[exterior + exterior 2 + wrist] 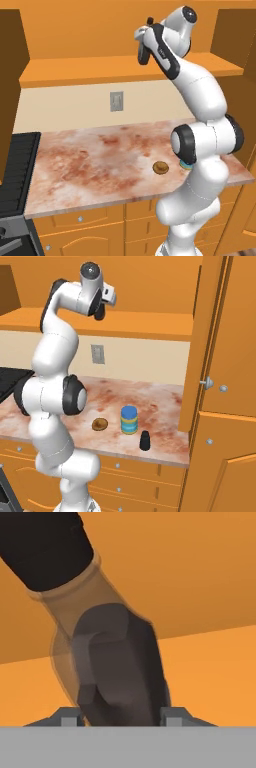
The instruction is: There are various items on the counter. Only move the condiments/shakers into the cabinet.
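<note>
My gripper (pixel 144 46) (pixel 103 303) is raised in front of the cabinet shelf (pixel 95 70) (pixel 150 323) and shut on the dark brown bottle (pixel 143 54) (pixel 117 672). In the hand view the bottle is tilted, its black cap toward the upper left, and its body sits between my fingertips (pixel 67 716). On the counter (pixel 85 165) (pixel 160 398) stand the blue-lidded jar (pixel 129 420), the small black shaker (pixel 145 441) and the round brown pastry (pixel 160 168) (pixel 100 424). In the left base view the jar (pixel 185 164) is mostly hidden behind my arm.
A black stove (pixel 17 170) borders the counter on the left. A wall outlet (pixel 116 101) (pixel 98 354) sits under the shelf. A tall orange cabinet front with silver knobs (pixel 207 382) rises at the counter's right end. Drawers (pixel 85 225) run below.
</note>
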You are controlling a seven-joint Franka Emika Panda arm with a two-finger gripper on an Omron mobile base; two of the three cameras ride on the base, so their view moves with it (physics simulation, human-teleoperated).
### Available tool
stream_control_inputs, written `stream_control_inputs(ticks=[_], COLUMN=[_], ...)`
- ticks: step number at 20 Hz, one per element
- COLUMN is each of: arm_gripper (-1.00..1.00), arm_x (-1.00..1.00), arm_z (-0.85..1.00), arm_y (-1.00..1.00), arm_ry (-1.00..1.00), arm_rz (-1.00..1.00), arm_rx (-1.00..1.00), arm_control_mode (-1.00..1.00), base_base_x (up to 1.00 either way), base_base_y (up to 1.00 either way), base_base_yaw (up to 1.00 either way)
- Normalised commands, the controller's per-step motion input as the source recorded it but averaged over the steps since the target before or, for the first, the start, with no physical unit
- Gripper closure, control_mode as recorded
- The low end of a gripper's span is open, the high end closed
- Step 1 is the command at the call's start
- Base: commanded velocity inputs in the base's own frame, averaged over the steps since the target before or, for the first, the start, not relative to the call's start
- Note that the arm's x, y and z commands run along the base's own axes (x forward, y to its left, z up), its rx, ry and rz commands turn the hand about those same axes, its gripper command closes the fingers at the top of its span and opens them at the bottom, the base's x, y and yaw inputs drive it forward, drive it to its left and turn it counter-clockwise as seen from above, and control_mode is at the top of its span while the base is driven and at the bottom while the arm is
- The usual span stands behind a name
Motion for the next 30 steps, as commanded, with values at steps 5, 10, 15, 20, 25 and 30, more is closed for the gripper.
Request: stream_control_inputs(ticks=[5, 10, 15, 20, 25, 30], arm_gripper=[-1.0, -1.0, -1.0, -1.0, -1.0, -1.0], arm_x=[0.03, -0.29, -0.8, -1.0, -1.0, -1.0], arm_z=[0.0, 0.0, -0.01, -0.33, -0.86, -0.91], arm_y=[0.0, 0.0, 0.02, 0.0, 0.0, -0.01], arm_ry=[0.0, -0.03, -0.14, -0.04, -0.02, -0.01], arm_rz=[0.0, 0.0, 0.0, 0.0, 0.0, 0.0], arm_rx=[0.0, 0.0, -0.01, -0.07, -0.12, -0.1], arm_control_mode=[-1.0, -1.0, -1.0, -1.0, -1.0, -1.0], base_base_x=[0.0, 0.0, 0.0, 0.0, 0.0, 0.0], base_base_y=[0.0, 0.0, 0.0, 0.0, 0.0, 0.0], base_base_yaw=[0.0, 0.0, 0.0, 0.0, 0.0, 0.0])
